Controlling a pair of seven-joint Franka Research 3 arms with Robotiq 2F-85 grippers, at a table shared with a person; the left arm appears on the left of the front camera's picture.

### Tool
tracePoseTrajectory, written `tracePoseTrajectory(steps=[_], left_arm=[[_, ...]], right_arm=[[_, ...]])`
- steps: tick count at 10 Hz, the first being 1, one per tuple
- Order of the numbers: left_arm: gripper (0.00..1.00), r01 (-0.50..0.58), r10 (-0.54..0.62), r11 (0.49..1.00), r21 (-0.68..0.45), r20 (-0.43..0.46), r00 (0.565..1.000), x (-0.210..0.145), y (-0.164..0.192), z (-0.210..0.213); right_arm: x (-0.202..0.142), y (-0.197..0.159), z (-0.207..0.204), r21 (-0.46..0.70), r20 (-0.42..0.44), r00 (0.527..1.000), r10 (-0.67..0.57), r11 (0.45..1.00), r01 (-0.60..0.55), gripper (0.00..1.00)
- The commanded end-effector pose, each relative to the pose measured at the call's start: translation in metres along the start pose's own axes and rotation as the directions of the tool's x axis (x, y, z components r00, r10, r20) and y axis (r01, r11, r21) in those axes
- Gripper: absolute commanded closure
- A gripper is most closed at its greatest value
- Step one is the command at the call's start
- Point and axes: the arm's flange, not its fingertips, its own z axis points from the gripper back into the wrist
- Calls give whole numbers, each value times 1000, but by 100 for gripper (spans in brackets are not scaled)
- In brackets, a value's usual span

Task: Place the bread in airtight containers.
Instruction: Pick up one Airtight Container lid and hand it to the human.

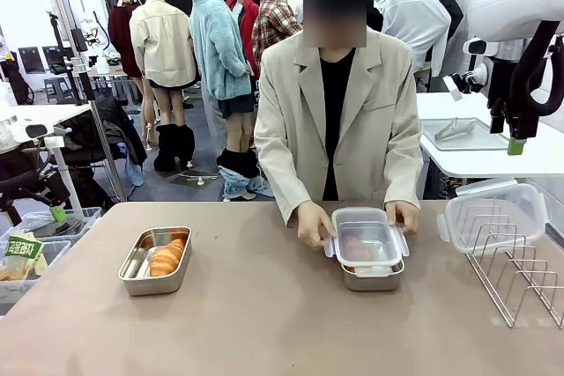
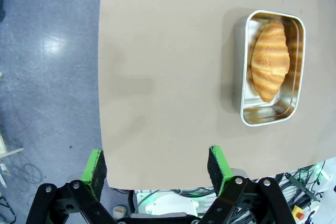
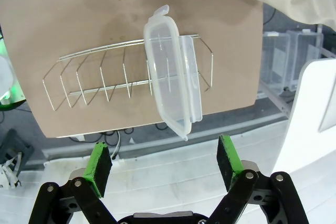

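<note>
Left gripper (image 2: 156, 162) is spread wide with nothing in it, hanging over the near edge of the table (image 2: 168, 51). Ahead of it and off to the right of its fingers, well apart, sits an open tin (image 2: 244, 114) with one roll (image 2: 270, 61) lying lengthwise inside.

Right gripper (image 3: 164, 157) is wide open and empty too. Straight ahead of its fingers a spare lid (image 3: 170, 77) leans on the wire rack (image 3: 84, 85).

Farther across, well clear of both grippers, a person's hands (image 1: 313, 222) hold either end of a clear lid just over a second tin. Something brownish shows through the lid.
</note>
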Motion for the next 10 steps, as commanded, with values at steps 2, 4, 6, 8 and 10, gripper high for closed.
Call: tracePoseTrajectory(steps=[2, 4, 6, 8, 10], left_arm=[[0, -18, 18, 1000, 13, 13, 1000, 0, 0, -1], [0, -18, 18, 1000, 13, 13, 1000, 0, 0, -1], [0, -18, 18, 1000, 13, 13, 1000, 0, 0, -1], [0, -18, 18, 1000, 13, 13, 1000, 0, 0, -1], [0, -18, 18, 1000, 13, 13, 1000, 0, 0, -1]], right_arm=[[-1, 0, 1, -3, -2, 1000, 3, 1000, -3, 0], [-1, 0, 1, -3, -2, 1000, 3, 1000, -3, 0], [-1, 0, 1, -3, -2, 1000, 3, 1000, -3, 0], [-1, 0, 1, -3, -2, 1000, 3, 1000, -3, 0], [-1, 0, 1, -3, -2, 1000, 3, 1000, -3, 0]])
